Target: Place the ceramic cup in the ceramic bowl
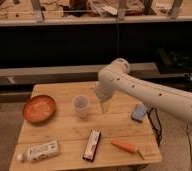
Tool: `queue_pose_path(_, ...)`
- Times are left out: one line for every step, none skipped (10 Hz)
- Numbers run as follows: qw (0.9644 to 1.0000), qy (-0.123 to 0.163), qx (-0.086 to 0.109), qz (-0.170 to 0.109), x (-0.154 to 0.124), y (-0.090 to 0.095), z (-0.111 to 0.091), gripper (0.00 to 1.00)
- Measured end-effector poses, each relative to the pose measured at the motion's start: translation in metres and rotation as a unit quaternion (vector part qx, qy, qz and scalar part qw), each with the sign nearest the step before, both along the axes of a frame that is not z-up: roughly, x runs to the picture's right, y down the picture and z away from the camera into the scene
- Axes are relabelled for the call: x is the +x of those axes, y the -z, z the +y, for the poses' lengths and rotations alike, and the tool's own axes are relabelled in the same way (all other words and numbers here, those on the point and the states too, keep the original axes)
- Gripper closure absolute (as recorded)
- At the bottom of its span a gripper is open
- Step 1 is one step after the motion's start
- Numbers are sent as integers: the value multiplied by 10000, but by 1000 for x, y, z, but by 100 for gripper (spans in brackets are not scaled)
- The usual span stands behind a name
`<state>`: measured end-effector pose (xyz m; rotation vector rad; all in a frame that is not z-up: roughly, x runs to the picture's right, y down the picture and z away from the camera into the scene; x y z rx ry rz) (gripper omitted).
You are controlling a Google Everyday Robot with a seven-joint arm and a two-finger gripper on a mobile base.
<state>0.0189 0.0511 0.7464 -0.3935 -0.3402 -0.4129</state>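
From my seat I see the ceramic cup [80,105] standing upright on the wooden worktop [64,131], between the ceramic bowl [39,108] and my hand [105,104]. The hand points down from the white arm [154,96], just beside the cup on the side away from the bowl, and it does not touch it; it is open and holds nothing. I judge the cup to be stiff and rather light for this arm, but with a smooth, probably glazed wall that can slip between hard pads, and it will chip or crack if it is squeezed too much or dropped. It has no handle, so I would take it across the body a little under the rim, because the rim is wider and would catch on the pads if the cup slides down; pinching one wall from above is also possible but it seems to me less sure. The bowl is shallow and near the cup, so the carry is short, and I would set the cup down in the middle of it softly, ceramic on ceramic. The white bottle [39,150], the black flat thing [91,145], the orange piece [125,146] and the blue sponge [139,113] lie well apart from this way
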Motion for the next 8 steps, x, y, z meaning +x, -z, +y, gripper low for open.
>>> queue_pose_path(10000,12,-18,-20,-3,-2,1,20)
queue_pose_path(10000,26,-42,-41,-5,-5,1,20)
queue_pose_path(10000,35,-63,-55,-6,-7,1,20)
queue_pose_path(9999,43,-83,-66,-7,-8,2,20)
queue_pose_path(9999,59,-108,-87,-9,-11,2,20)
queue_pose_path(9998,80,-134,-103,-11,-14,3,20)
queue_pose_path(9997,105,-158,-123,-14,-17,4,20)
queue_pose_path(9997,131,-175,-141,-17,-19,4,20)
